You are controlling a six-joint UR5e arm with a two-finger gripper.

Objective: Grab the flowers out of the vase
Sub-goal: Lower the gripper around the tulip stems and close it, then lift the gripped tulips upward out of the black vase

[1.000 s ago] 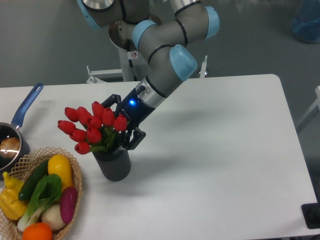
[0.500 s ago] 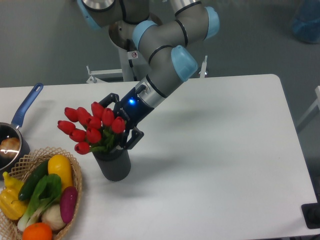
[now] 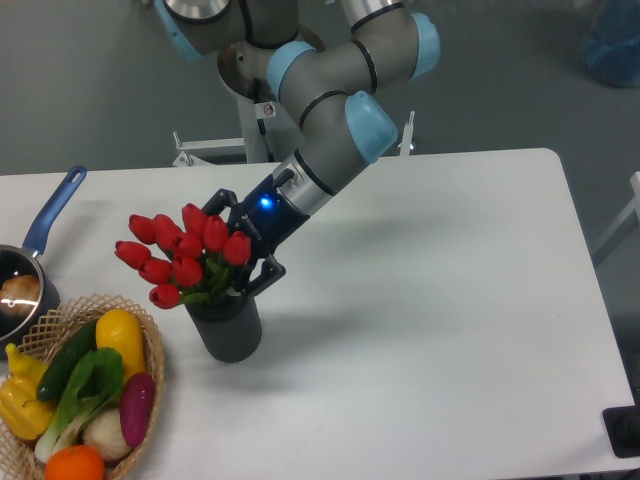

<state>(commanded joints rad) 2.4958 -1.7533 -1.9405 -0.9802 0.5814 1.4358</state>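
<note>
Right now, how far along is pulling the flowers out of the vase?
Done: the tool has reached the flowers, its fingers either side of the bunch. In hand: closing on them; grip unclear. Left: lifting them, since the stems sit in the vase.

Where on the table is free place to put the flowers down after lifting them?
Bare tabletop lies right of the vase and the gripper, out to the right edge. The left is crowded: the basket and the saucepan sit beside the flowers.
</note>
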